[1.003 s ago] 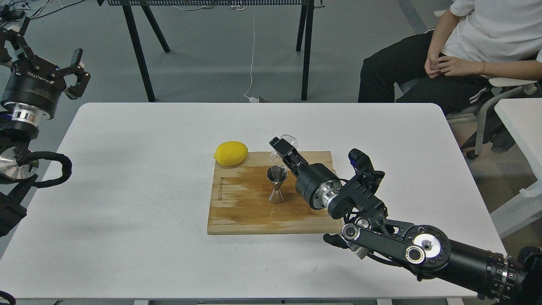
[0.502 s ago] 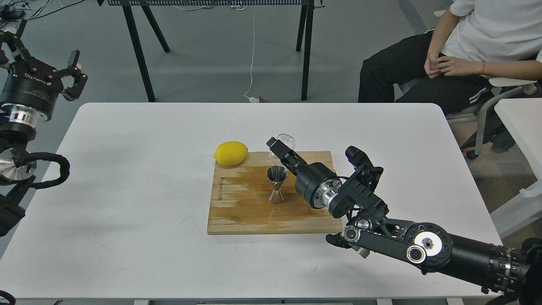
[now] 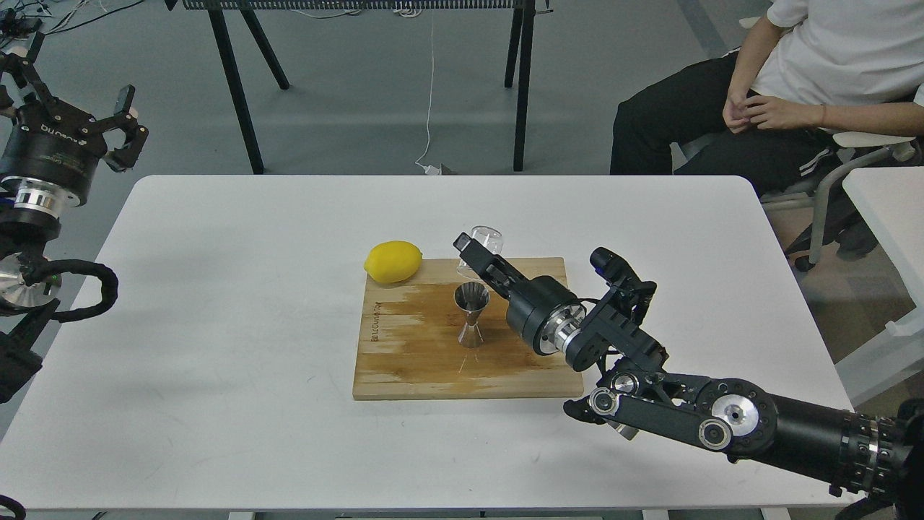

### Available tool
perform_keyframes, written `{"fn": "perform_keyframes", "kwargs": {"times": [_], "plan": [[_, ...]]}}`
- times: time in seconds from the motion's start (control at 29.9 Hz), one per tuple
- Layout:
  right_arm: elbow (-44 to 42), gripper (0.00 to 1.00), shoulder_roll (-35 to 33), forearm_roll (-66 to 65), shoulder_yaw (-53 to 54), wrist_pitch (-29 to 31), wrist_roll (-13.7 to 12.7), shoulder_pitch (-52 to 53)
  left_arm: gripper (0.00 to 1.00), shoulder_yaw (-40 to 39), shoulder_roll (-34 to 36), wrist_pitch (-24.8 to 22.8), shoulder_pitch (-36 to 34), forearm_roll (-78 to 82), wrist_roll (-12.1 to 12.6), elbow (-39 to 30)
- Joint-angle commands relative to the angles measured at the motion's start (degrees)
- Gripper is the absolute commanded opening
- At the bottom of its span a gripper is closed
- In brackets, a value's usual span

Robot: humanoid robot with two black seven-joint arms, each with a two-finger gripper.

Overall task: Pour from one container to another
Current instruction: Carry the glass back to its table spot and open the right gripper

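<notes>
The clear glass cup [image 3: 486,238] hangs just above the far edge of the wooden cutting board [image 3: 404,361], tipped towards the jigger, with my right gripper [image 3: 473,253] shut on it from the right. The steel jigger [image 3: 471,315] stands upright on the board, just in front of and below the cup. My left gripper [image 3: 119,130] is raised off the table's far left corner, open and holding nothing.
A yellow lemon [image 3: 393,261] lies at the board's far left corner. The white table [image 3: 216,325] carries the board. A seated person [image 3: 779,94] is at the far right, and black table legs [image 3: 238,94] stand behind.
The right gripper has turned the glass cup from a tilt over the jigger back towards upright. The left gripper has drifted slightly left.
</notes>
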Motion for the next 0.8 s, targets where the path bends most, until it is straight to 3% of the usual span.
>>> {"fn": "perform_keyframes", "kwargs": {"times": [0.0, 0.23, 0.6, 0.77], "plan": [[0.4, 0.24, -1.3, 1.2, 0.8, -0.1, -0.1, -0.5, 1.00, 0.0, 0.3, -0.1, 0.0, 0.0, 0.0, 0.0], [5.6, 0.24, -5.5, 8.4, 6.5, -0.2, 0.2, -4.2, 1.00, 0.0, 0.8, -0.1, 0.0, 0.0, 0.0, 0.0], [9.3, 0.26, -6.4, 27.4, 31.9, 1.0, 0.3, -19.3, 1.00, 0.0, 0.2, 0.2, 0.0, -1.0, 0.0, 0.0], [8.9, 0.27, -6.4, 43.5, 42.5, 3.1, 0.1, -24.4, 1.00, 0.0, -0.5, 0.5, 0.2, -1.0, 0.0, 0.0]]}}
